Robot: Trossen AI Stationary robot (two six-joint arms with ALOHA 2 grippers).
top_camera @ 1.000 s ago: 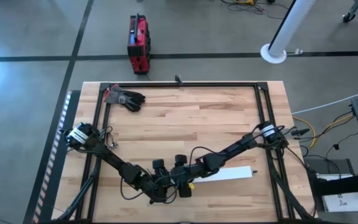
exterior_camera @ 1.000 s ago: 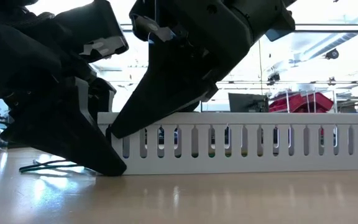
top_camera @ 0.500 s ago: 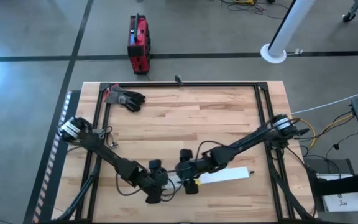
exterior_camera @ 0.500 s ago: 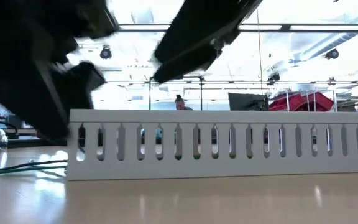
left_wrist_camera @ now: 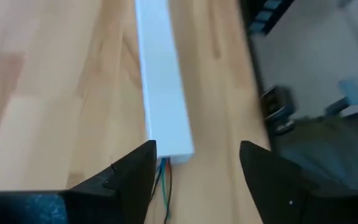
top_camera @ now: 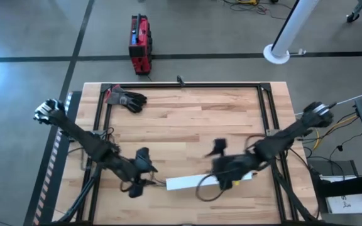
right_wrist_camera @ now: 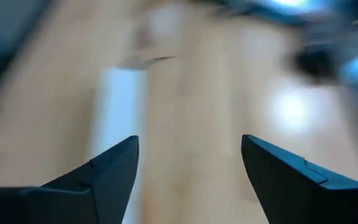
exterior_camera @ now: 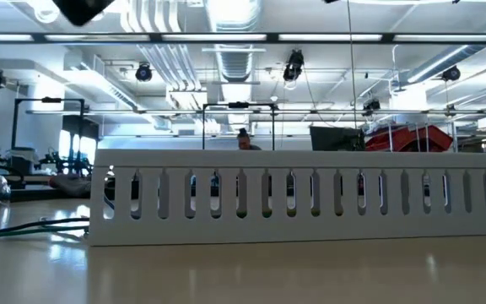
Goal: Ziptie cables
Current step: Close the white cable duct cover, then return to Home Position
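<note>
Both arms have drawn back, leaving the cables (exterior_camera: 45,226) trailing from the left end of the white slotted duct (top_camera: 190,182), and the spread-open left gripper (left_wrist_camera: 194,163) should keep drawing away from them, while the equally open right gripper (right_wrist_camera: 188,158) moves away off the duct.

A white slotted strip (top_camera: 197,182) lies near the table's (top_camera: 187,125) front edge; a dark glove (top_camera: 128,99) rests far back.

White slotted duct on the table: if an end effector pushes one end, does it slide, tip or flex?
The white slotted duct would probably slide, not tip: it lies long and low on the wooden table. Its slotted wall looks thin, so likely light, perhaps flexing under a squeeze. The cables poking out one end look floppy and may drag along.
</note>
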